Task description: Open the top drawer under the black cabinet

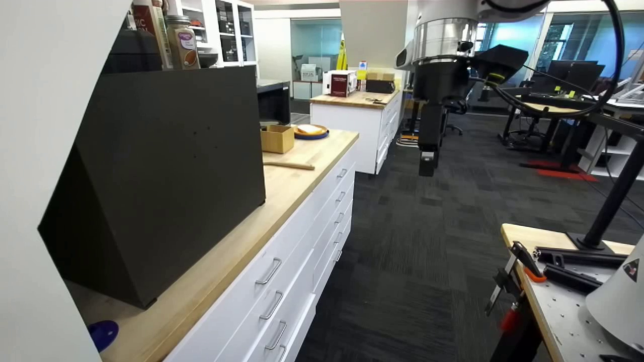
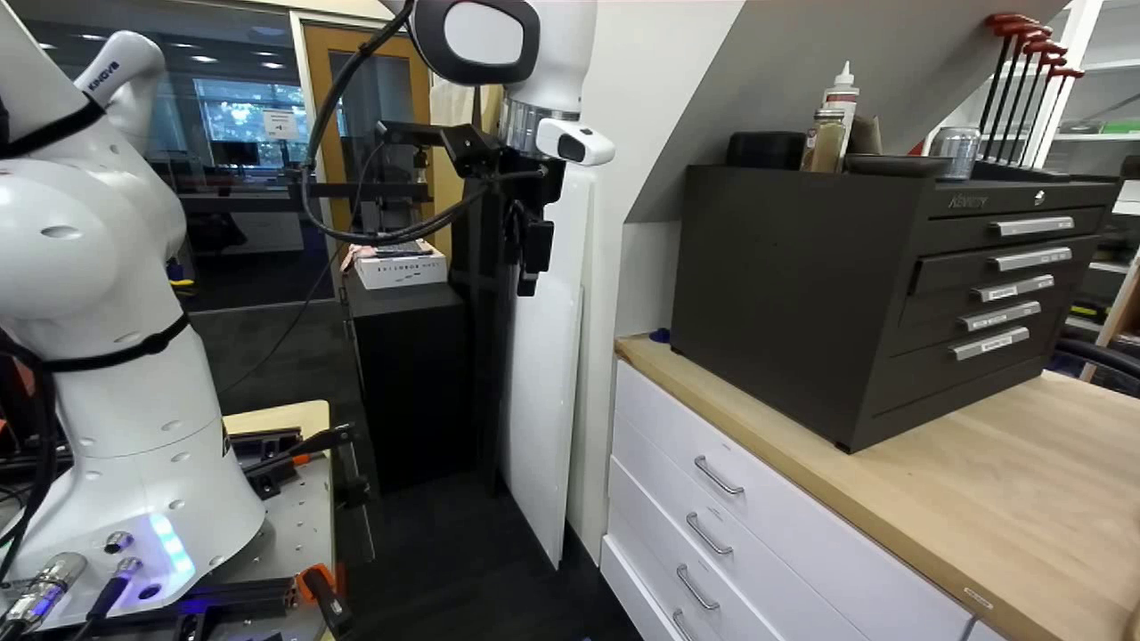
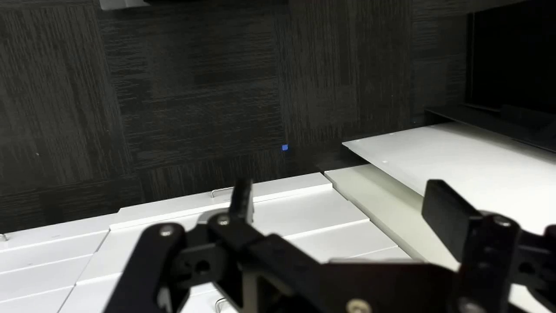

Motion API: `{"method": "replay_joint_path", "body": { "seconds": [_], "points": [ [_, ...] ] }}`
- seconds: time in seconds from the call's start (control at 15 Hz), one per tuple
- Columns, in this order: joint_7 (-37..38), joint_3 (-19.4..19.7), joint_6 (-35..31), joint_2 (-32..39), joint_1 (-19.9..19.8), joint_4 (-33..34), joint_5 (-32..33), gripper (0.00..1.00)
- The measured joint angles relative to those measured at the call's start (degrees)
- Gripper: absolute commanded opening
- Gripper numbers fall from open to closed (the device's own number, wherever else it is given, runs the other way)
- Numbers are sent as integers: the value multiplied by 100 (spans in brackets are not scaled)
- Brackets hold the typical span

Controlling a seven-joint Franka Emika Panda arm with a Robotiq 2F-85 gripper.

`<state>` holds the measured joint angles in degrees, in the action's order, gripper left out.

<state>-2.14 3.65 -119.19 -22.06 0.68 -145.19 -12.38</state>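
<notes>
The top drawer (image 1: 241,296) is a long white front directly under the wooden counter. It looks shut in both exterior views, also here (image 2: 775,512), with a silver bar handle (image 2: 718,476). The black cabinet (image 1: 176,166) stands on the counter above it and shows in an exterior view (image 2: 793,294). My gripper (image 1: 426,166) hangs pointing down in the air, away from the drawers and higher than the handle; it shows too in an exterior view (image 2: 527,280). In the wrist view its fingers (image 3: 340,193) are wide apart with nothing between them. White drawer fronts lie beyond, partly hidden by the gripper.
Deeper white drawers (image 2: 641,494) with like handles sit below. A tall white panel (image 2: 548,383) leans at the counter's end, beside a low black cabinet (image 2: 405,356). A wooden box (image 1: 276,139) stands on the counter (image 2: 1006,472). Clamps (image 1: 523,261) lie at the robot's table edge.
</notes>
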Motion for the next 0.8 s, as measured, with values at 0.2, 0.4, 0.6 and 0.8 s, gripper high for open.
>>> {"method": "replay_joint_path", "body": {
  "seconds": [0.2, 0.4, 0.6, 0.8],
  "points": [
    [-148, -21, -70, 34, -1, 0, 81, 100],
    [-675, -36, -485, 262, 4, 9, 355, 100],
    [-1432, -34, -1122, 742, 13, 83, 502, 100],
    [-2343, -34, -1791, 1328, 63, 262, 495, 100]
  ]
}}
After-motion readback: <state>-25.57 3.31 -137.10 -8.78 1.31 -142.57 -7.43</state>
